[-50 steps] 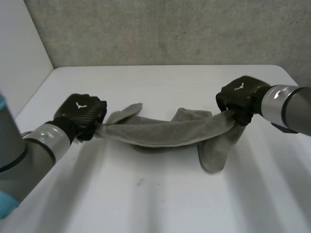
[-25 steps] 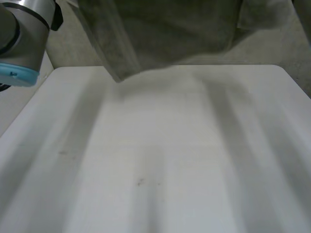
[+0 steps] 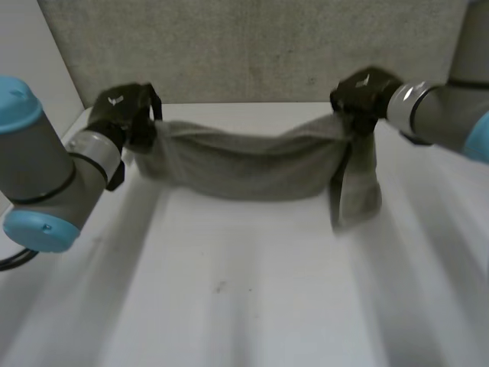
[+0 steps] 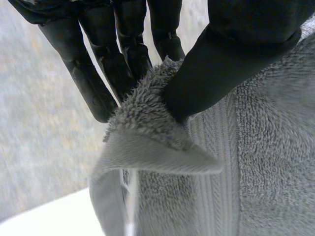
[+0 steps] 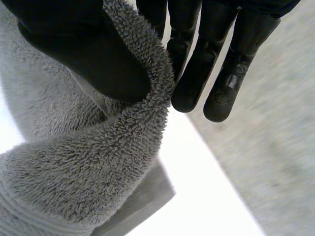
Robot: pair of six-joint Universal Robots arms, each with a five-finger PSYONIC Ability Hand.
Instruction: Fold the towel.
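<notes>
The towel [image 3: 244, 164] now hangs stretched across the upper middle of the head view, over the far part of the table [image 3: 252, 290]. A second ago it sagged at mid-frame. The left hand [image 3: 122, 111], upper left, pinches one end between thumb and fingers. The right hand [image 3: 365, 92], upper right, pinches the other end, a flap dangling below. Judgement: the cloth has been shaken out and can be laid flat for folding.
</notes>
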